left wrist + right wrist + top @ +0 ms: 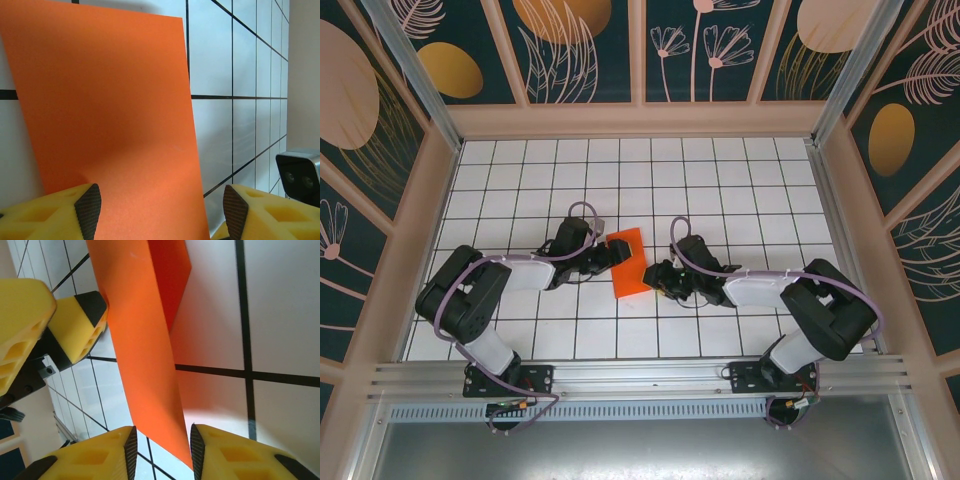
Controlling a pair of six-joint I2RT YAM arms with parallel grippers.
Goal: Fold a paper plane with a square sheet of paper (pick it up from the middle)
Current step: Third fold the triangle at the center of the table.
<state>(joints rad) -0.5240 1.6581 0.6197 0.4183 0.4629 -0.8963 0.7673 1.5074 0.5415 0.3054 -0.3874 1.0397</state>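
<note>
Gridded table [720,170] — square sheet of paper [145,355] inside right end effector [161,445]

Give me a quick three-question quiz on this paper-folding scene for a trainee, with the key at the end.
1. True or false: the orange paper lies opened out as a full flat square.
2. Where is the paper? A) between the left gripper and the right gripper B) against the far wall C) beside an arm's base
3. Whose fingers stand wider apart?
Key: 1 false; 2 A; 3 the left gripper's.
</note>
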